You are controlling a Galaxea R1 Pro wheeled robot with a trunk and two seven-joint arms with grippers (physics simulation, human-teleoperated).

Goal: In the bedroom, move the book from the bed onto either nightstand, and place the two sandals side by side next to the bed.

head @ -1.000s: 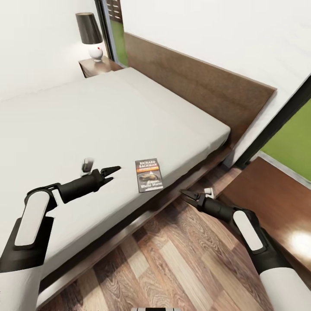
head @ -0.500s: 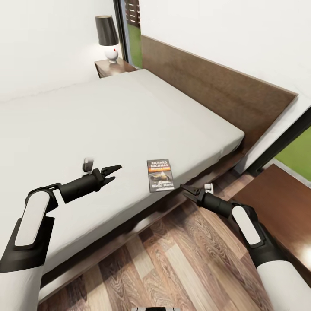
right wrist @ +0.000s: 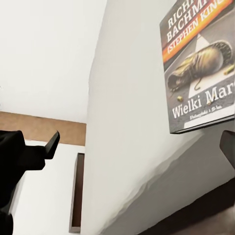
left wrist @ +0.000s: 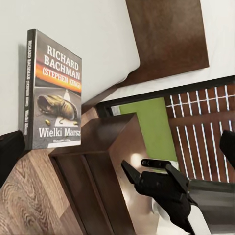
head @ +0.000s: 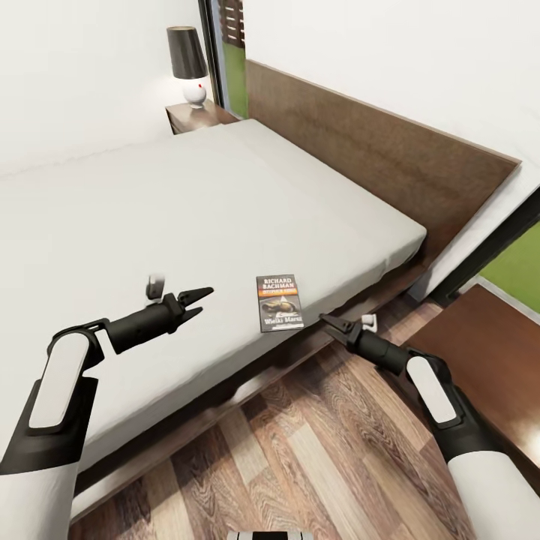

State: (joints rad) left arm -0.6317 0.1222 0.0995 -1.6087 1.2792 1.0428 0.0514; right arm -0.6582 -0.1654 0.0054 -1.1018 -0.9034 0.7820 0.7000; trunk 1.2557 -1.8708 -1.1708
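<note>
The book [head: 280, 302] lies flat near the front edge of the bed [head: 187, 217], cover up, and it also appears as the book [left wrist: 54, 93] and the book [right wrist: 205, 63]. My left gripper [head: 201, 298] hovers open over the mattress to the book's left, nothing between its fingers. My right gripper [head: 330, 323] is open just off the bed's edge, to the right of the book and a little lower. One nightstand [head: 191, 116] stands at the far side of the headboard, another nightstand [head: 480, 352] at the near right. The sandals are out of view.
A dark-shaded lamp [head: 187, 64] stands on the far nightstand. The tall headboard [head: 375, 161] runs along the wall. Wood-plank floor [head: 300, 450] lies between me and the bed frame. A window with grass [head: 517, 262] is at the right.
The whole view has shifted, so the camera moved. My right gripper has come closer to the book at the bed's edge. Both grippers stay open.
</note>
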